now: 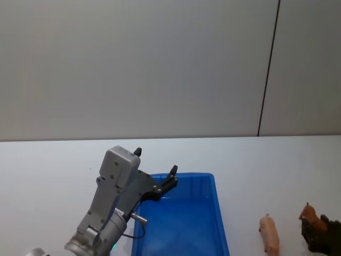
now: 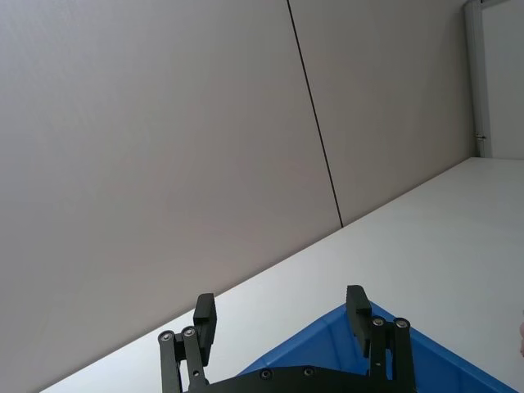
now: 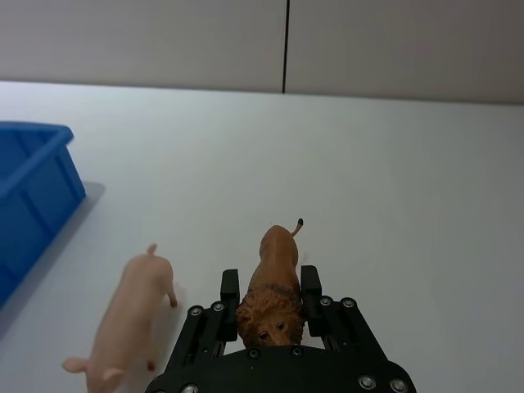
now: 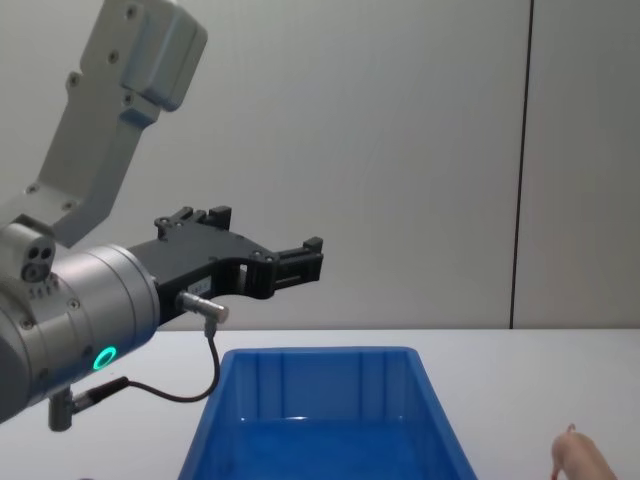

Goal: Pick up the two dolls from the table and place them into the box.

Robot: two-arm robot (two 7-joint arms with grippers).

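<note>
The right gripper (image 3: 270,285) sits low at the near right of the table (image 3: 409,205), pinching the brown doll (image 3: 277,260). Its two fingers (image 3: 230,288) press against the mane on either side. The doll's long axis runs near to far, in line with the gripper, with its face toward the robot and its thin tail pointing away.

The pink doll (image 3: 135,315) lies on the table just to the left of the brown one, apart from it and free of any gripper. It also lies roughly near to far.

The blue box (image 1: 219,213) is farther left again, so the pink doll lies between the right gripper and the box. By my judgement the coming move is a lift and a carry leftward over the pink doll to the box's right wall.

The left gripper (image 1: 155,161) hangs above the far left corner of the box, its fingers spread and empty. The right arm is much nearer both dolls.
</note>
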